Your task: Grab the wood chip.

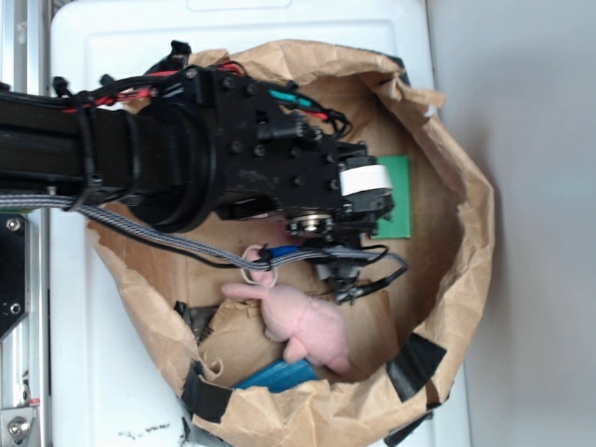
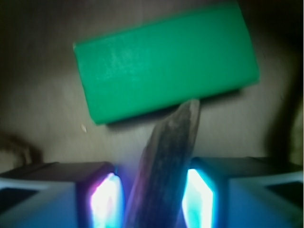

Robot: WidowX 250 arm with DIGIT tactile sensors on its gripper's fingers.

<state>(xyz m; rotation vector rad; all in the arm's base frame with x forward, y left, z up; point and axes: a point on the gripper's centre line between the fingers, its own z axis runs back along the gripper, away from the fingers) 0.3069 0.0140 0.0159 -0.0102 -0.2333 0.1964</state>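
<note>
The wood chip, a dark brown streaky sliver, lies on the brown paper, its tapered tip touching the edge of the green block. In the wrist view my gripper straddles the chip, with one lit finger pad on each side. The right pad sits against the chip's edge, and a narrow gap shows at the left pad. In the exterior view the arm's wrist hangs over the green block and hides both the chip and the fingers.
Everything sits inside a crumpled brown paper bag with raised torn walls, on a white plastic lid. A pink plush toy and a blue object lie near the bag's lower part. Loose cables hang below the wrist.
</note>
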